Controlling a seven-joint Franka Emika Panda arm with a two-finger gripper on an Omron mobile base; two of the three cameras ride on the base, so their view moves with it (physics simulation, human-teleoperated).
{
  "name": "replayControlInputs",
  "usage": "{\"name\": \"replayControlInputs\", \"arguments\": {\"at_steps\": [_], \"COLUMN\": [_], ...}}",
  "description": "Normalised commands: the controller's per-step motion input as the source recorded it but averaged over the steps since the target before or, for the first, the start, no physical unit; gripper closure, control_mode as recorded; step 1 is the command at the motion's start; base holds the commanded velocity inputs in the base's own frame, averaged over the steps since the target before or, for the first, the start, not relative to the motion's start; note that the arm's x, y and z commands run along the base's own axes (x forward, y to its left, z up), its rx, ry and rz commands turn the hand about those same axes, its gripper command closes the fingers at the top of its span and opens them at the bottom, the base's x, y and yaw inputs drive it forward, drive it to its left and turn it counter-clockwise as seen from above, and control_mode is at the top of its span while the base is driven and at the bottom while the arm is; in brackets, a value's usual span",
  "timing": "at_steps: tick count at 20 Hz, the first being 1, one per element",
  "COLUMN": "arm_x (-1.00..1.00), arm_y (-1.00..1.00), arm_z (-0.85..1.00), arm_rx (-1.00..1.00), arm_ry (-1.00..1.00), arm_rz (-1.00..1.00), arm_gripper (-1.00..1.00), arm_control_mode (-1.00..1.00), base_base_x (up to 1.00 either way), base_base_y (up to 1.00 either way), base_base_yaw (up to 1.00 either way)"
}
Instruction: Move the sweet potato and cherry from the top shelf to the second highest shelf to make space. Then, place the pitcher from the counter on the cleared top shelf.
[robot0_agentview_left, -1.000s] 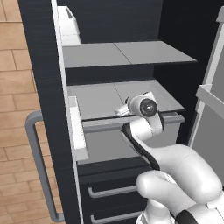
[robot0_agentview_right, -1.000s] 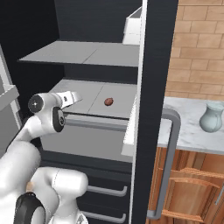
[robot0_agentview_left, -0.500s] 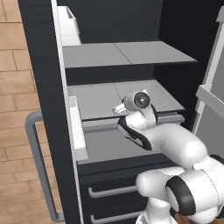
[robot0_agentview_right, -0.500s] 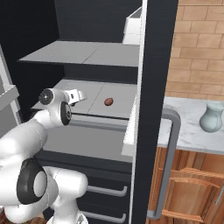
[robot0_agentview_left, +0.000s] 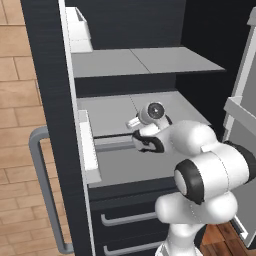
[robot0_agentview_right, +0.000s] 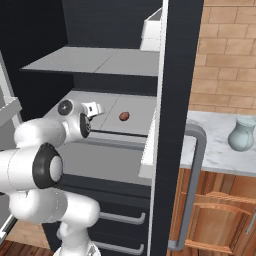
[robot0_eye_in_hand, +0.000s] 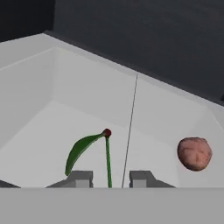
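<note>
My gripper (robot0_agentview_left: 133, 122) (robot0_agentview_right: 95, 107) hovers low over the second highest shelf (robot0_agentview_left: 107, 111) (robot0_agentview_right: 142, 106), a pale slab with a light front rail. In the hand view its fingertips (robot0_eye_in_hand: 81, 177) stand close together around the cherry's green stem (robot0_eye_in_hand: 107, 157), which carries a leaf; the cherry's red ball is hidden below them. The sweet potato (robot0_agentview_right: 124, 116) (robot0_eye_in_hand: 194, 153), a reddish-brown lump, lies on the same shelf just right of the gripper. The darker top shelf (robot0_agentview_left: 145, 61) (robot0_agentview_right: 100, 60) above is bare. The pale blue-green pitcher (robot0_agentview_right: 241, 134) stands on the marbled counter (robot0_agentview_right: 212, 150).
A white bin (robot0_agentview_left: 77, 30) (robot0_agentview_right: 152, 30) sits high at the cabinet's side. The open door edge with its grey handle (robot0_agentview_left: 45, 190) (robot0_agentview_right: 192, 190) flanks the shelves. Dark drawers (robot0_agentview_left: 125, 220) lie below. Wooden cabinet fronts (robot0_agentview_right: 215, 220) stand under the counter.
The hand has moved a little deeper over the lower shelf, toward the sweet potato, while the arm's elbow swung up into view. The sweet potato and pitcher stayed put.
</note>
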Motion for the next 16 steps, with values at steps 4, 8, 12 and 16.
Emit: {"name": "replayControlInputs", "arguments": {"at_steps": [4, 8, 12, 16], "arm_x": [0.64, 0.66, 0.69, 0.73], "arm_y": [0.00, 0.00, 0.00, 0.00], "arm_z": [-0.30, -0.40, -0.45, -0.40], "arm_rx": [0.00, 0.00, 0.00, 0.00], "arm_ry": [0.00, 0.01, 0.02, 0.04], "arm_rz": [0.00, 0.00, 0.00, 0.00], "arm_gripper": [1.00, 1.00, 1.00, -1.00], "arm_control_mode": [-1.00, -1.00, -1.00, -1.00], "base_base_x": [0.00, 0.00, 0.00, 0.00], "base_base_y": [0.00, 0.00, 0.00, 0.00], "base_base_yaw": [0.00, 0.00, 0.00, 0.00]}}
